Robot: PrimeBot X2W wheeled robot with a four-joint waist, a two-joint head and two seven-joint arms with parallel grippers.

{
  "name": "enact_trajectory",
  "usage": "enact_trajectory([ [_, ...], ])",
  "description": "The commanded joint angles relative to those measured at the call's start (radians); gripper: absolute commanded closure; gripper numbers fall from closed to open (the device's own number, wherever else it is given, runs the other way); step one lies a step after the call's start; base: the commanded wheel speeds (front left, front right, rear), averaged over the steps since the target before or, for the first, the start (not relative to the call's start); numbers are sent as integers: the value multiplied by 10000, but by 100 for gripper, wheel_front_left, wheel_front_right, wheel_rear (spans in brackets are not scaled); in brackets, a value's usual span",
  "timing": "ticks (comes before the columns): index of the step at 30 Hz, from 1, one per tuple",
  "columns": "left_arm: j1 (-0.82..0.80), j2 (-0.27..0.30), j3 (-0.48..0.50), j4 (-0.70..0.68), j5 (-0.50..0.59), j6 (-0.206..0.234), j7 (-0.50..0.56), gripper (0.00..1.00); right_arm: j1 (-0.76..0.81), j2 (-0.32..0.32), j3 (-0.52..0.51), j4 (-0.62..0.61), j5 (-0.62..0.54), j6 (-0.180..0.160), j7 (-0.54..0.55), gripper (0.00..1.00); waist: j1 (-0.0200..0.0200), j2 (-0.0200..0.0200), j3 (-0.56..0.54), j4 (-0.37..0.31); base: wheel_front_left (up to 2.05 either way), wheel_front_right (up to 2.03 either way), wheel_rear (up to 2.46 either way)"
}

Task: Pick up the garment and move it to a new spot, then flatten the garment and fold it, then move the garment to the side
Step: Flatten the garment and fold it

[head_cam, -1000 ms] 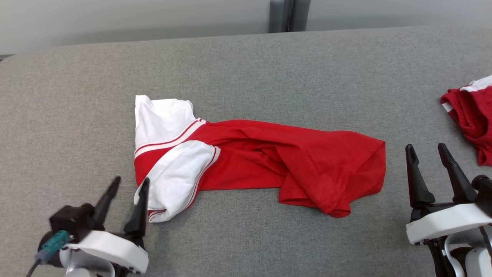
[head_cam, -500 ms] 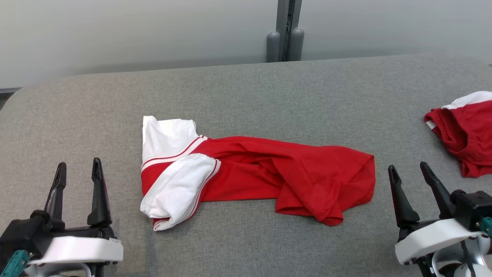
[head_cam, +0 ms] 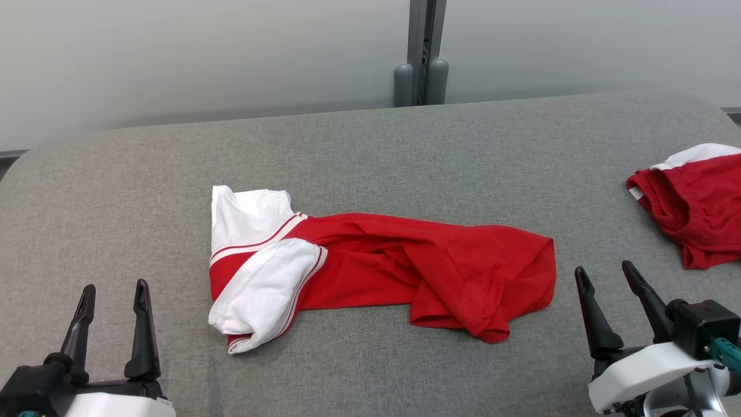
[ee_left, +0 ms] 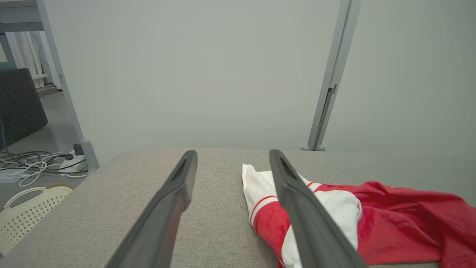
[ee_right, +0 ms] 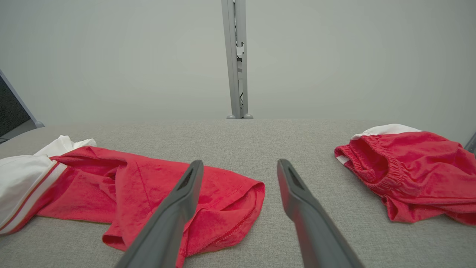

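A: Where was the shirt [head_cam: 370, 266]?
B: Mid-frame, stretched left-to-right, white sleeves left, red hem right.
A: Your claws?
B: My left claw [head_cam: 115, 286] and right claw [head_cam: 603, 268] stood spread, empty.

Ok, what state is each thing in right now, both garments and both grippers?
Red and white garment: crumpled lengthwise on the table, not held.
Red shorts: bunched up near the table's right end, untouched.
Left gripper: jaws open, empty.
Right gripper: jaws open, empty.
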Motion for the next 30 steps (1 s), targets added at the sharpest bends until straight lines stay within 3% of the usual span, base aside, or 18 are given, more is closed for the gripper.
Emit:
enact_trajectory([
  [1,3,14,15,-30,13,-24,6,0,45,-37,-20,-16,49,1,8,0,0,-1,2,1,0,0,0],
  [24,-210,78,-126,18,-87,39,129,0,-135,-37,-60,-36,152,1,-19,0,0,-1,66,36,0,0,0],
  [30,-602,110,-366,140,-65,-147,390,0,-149,-37,-104,-64,172,1,-53,0,0,-1,200,61,0,0,0],
])
